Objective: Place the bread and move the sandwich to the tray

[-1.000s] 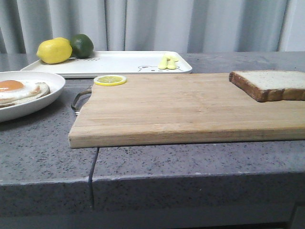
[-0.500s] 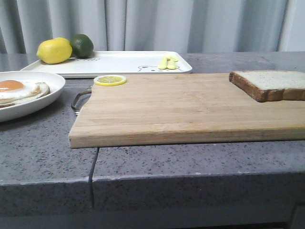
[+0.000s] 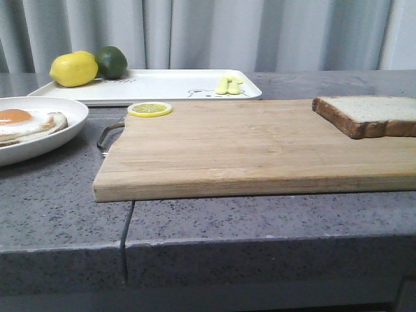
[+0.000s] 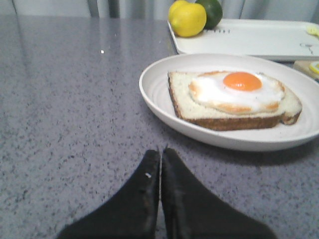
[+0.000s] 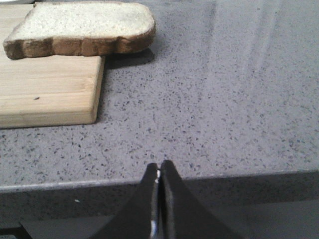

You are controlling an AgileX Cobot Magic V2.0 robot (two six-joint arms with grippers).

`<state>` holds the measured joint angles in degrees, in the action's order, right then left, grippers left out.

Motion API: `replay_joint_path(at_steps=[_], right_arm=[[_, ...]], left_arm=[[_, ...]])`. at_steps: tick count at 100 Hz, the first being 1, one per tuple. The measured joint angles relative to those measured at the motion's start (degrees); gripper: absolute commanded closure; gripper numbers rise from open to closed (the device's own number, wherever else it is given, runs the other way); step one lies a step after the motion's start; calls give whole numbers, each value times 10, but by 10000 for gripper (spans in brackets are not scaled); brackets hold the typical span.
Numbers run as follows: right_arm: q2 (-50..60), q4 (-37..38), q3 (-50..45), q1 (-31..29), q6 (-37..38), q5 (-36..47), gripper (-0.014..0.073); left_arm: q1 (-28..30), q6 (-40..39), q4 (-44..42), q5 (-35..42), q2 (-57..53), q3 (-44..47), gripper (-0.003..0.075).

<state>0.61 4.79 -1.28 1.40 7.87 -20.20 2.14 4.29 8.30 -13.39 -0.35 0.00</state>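
The bread (image 3: 370, 114) lies on the right end of the wooden cutting board (image 3: 247, 146); it also shows in the right wrist view (image 5: 82, 27), overhanging the board's edge. The sandwich (image 4: 234, 99), one bread slice with a fried egg on top, sits on the round white dish (image 4: 154, 94) at the left (image 3: 29, 123). The white tray (image 3: 169, 86) stands at the back. My left gripper (image 4: 160, 153) is shut and empty, just short of the dish. My right gripper (image 5: 158, 167) is shut and empty at the table's front edge. Neither gripper shows in the front view.
A lemon (image 3: 73, 69) and a lime (image 3: 112, 62) sit at the tray's left end, a small yellow item (image 3: 229, 84) at its right. A lemon slice (image 3: 150, 109) lies on the board's back left corner. A metal handle (image 3: 109, 135) sticks out from the board.
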Motion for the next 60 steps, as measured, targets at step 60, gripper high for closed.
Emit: replay_joint_path(at_steps=[60], right_arm=[[0, 0, -3, 0, -1, 140, 653]], left_arm=[[0, 0, 0, 152, 0, 0, 740]])
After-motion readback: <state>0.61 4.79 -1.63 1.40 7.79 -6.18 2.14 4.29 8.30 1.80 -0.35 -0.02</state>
